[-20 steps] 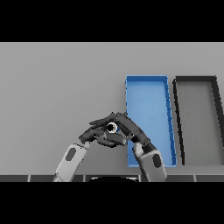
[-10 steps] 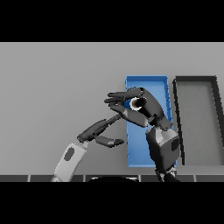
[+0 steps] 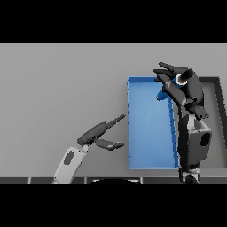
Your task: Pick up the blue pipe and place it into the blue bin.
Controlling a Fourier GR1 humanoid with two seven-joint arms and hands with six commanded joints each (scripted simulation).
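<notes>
The blue bin (image 3: 148, 133) is seen right of the middle of the grey table (image 3: 57, 84), with its long side running away from the robot. Its near edge lies close to the table's lower edge, and its left wall is a straight vertical line in the head view. Inside the bin, a wide stretch of bare blue floor is visible, from the near wall up to the far part. To the right of it, just beside its right wall, a dark bin (image 3: 213, 111) is placed; only a part of it is shown, because the right arm covers the rest. Left of the blue bin, a large open area of table is found, reaching to the far edge and to the left side of the view.

The left hand (image 3: 101, 133) is held low over the table, just beside the left wall of the blue bin, with its fingers stretched out and its thumb spread apart; nothing is held in it.

The right hand (image 3: 179, 86) is raised over the far right corner of the blue bin, above its right wall. Its fingers are curled around the blue pipe (image 3: 163, 94). Only a small part of the pipe's side is visible: a short blue piece under the fingers, over the bin's far right part. A pale ring with a dark centre is seen near the top of the hand; it is the open end of the pipe.
</notes>
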